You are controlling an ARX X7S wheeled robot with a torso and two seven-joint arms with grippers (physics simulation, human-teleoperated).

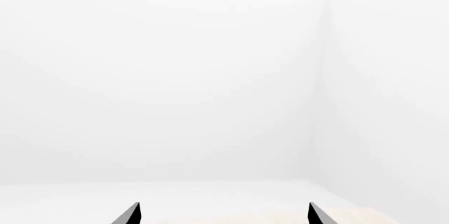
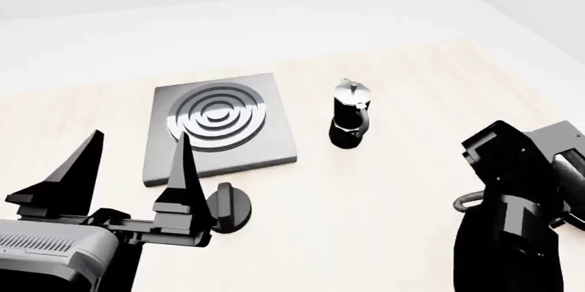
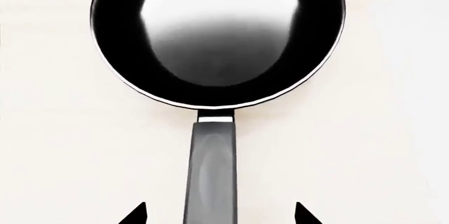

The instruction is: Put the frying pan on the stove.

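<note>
The frying pan [image 3: 217, 40] lies flat on the pale wooden bench [image 3: 49, 145], its glossy black bowl upward and its long handle [image 3: 210, 171] running straight back toward my right gripper [image 3: 221, 214]. In the right wrist view, the two fingertips [image 3: 134, 214] of that gripper stand spread, one on each side of the handle, with bare bench showing between each tip and the handle; they pinch nothing. In the head view, my right arm [image 2: 516, 203] covers part of the pan; the loop end of its handle [image 2: 466, 201] shows on the arm's left, and part of its black bowl shows past the gripper, toward the bench's right side.

The stove [image 2: 219, 127], a square grey plate with raised dark rings, rests well apart from the pan, toward the bench's left and farther from me. A black-and-silver moka pot [image 2: 350, 115] stands upright just to the stove's right. A small black round knob [image 2: 229, 204] sits near the stove's near edge.

My left gripper [image 2: 119, 175] hangs in front of the stove's near left corner, its fingers spread and holding nothing; its wrist view faces the white wall [image 1: 175, 77].
</note>
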